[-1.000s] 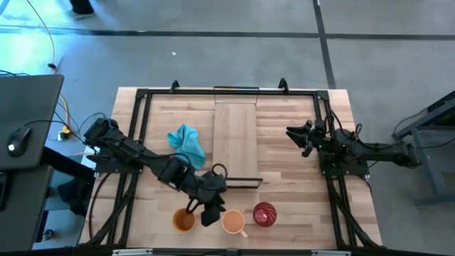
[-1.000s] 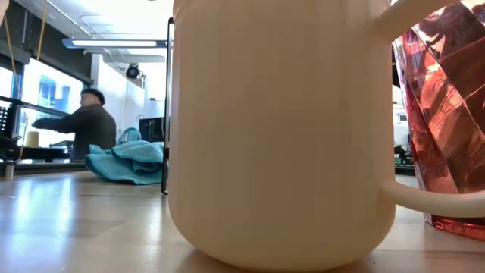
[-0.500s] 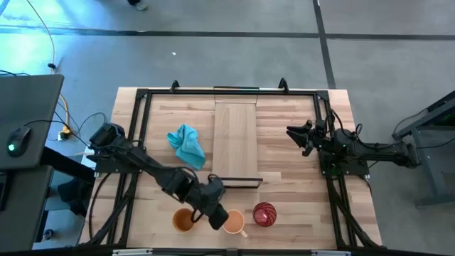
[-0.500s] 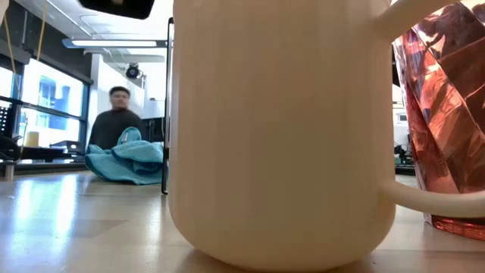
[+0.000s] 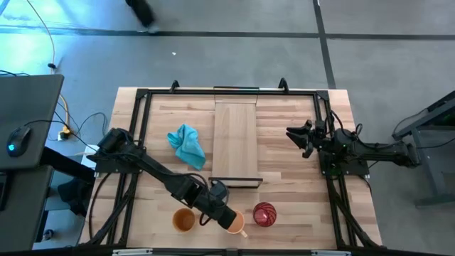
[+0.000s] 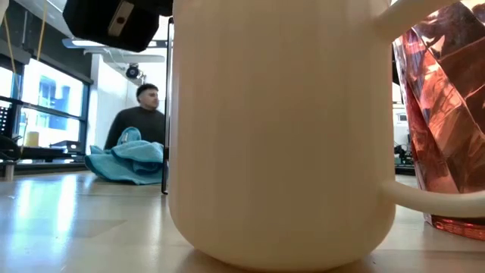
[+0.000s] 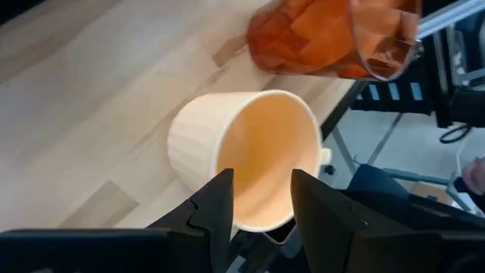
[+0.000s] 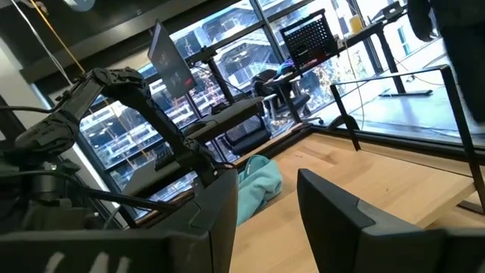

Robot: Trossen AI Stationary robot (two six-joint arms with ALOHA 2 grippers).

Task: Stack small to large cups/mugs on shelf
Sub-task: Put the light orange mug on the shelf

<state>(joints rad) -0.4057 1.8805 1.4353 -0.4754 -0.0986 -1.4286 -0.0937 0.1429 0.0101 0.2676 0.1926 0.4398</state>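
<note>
- So far nothing is stacked; your shelf [image 5: 235,142], the long light-wood board running up the middle of the table [image 5: 298,206], carries no cup at all.
- All three cups stand in a row along the table's near edge, in front of the shelf's dark-lipped end: the amber-brown cup [image 5: 183,220] on the left, the pale orange mug [image 5: 234,223] in the middle, the dark red patterned cup [image 5: 264,214] on the right; each is upright and apart from its neighbours.
- Your left end effector [image 5: 220,213] is directly over the pale orange mug [image 7: 254,155]; in the left wrist view its two fingers [image 7: 215,206] are parted and straddle the near part of the mug's rim, one outside the wall and one over the mouth; they have not closed on it, so you hold nothing yet.
- Your right end effector [image 5: 301,136] waits near the table's right edge, well away from the cups; its fingers are spread and empty.
- The teal cloth [image 5: 187,144] lies left of the shelf, clear of the work.
- By my judgement you are at the first grasp; what is left is nearly everything: close on the mug, lift it, then order all three cups on the shelf by size.
</note>
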